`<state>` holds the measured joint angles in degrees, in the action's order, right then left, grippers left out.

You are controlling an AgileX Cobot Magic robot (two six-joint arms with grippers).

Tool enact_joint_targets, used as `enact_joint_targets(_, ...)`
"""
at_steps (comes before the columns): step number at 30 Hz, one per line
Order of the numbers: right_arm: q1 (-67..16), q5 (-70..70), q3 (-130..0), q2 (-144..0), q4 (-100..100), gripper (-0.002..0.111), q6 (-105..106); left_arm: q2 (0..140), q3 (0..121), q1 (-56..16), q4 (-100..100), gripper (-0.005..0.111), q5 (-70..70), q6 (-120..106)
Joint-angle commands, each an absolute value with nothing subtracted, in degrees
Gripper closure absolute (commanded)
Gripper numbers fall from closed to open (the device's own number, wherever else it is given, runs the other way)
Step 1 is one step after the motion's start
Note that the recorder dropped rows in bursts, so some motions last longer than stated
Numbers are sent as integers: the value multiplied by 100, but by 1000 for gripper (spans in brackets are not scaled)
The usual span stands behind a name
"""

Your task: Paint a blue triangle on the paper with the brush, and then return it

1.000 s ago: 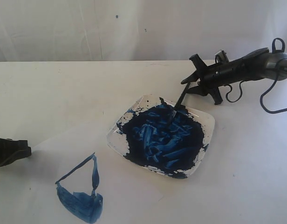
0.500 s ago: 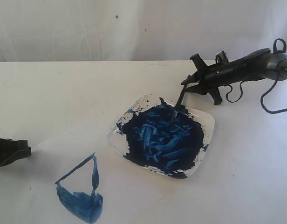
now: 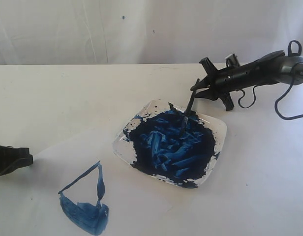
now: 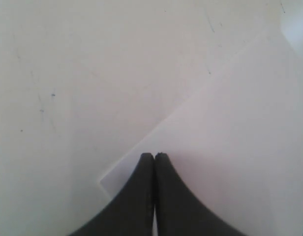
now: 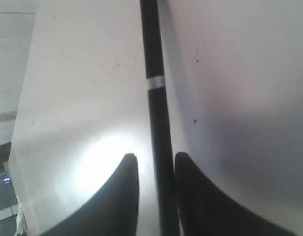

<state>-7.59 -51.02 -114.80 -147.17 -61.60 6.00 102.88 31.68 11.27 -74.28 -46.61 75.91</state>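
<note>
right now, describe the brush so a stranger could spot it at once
Find the square plate smeared with dark blue paint. The brush stands tilted near its far edge, handle running up into the right gripper. It's the only thin black stick here, with a silver band.

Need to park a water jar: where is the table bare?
Bare: the table's back-left, between backdrop and plate; also right of the plate, nearer the camera than the right arm. Crowded: the plate's far rim, with brush and right gripper.
</note>
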Motion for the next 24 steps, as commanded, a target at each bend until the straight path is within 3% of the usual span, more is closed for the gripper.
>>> enact_joint_targets(1,-761,-5354,-11379,-14976,-5544,88,597,10345,3140,1126,-7480,107,-3928,7556)
enact_joint_targets(24,-761,-5729,-11415,-14976,-5397,96,785,10345,3140,1126,-7480,107,-3928,7556)
